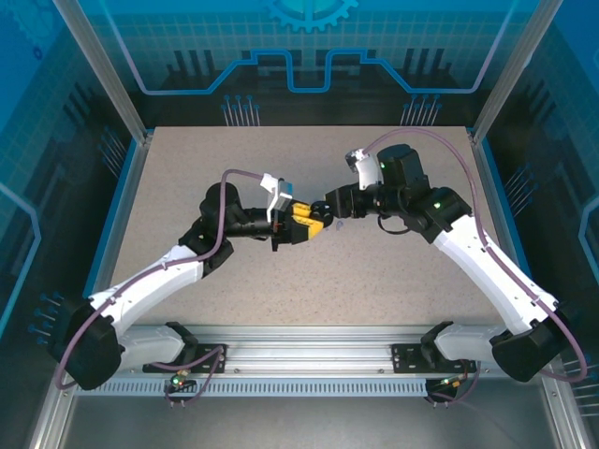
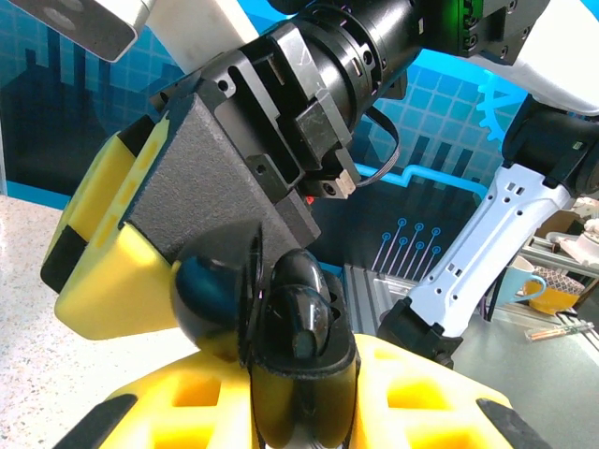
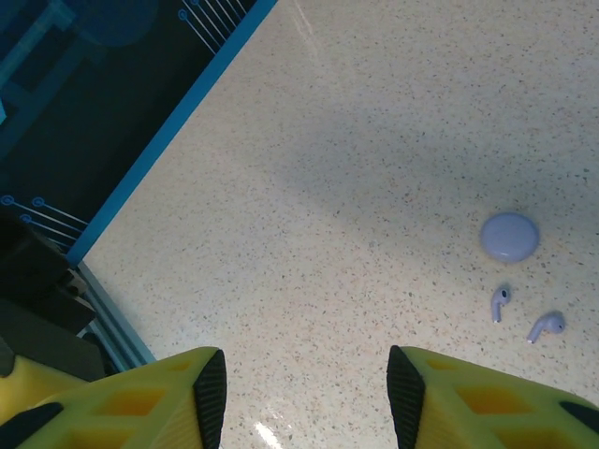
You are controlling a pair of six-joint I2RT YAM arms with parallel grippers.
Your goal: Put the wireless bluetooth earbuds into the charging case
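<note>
Currently the left end effector [image 2: 299, 412] is clamped on a black case [image 2: 292, 323] with its lid swung open, over the middle of the table [image 3: 374, 140]. Whether an earbud sits inside the case cannot be told. The right end effector [image 3: 304, 393] is right against the case from the opposite side, its jaws partly apart and nothing visible between them. Two lilac earbuds [image 3: 501, 302] lie loose on the table, near each other and just beside a closed lilac case [image 3: 510, 236].
</note>
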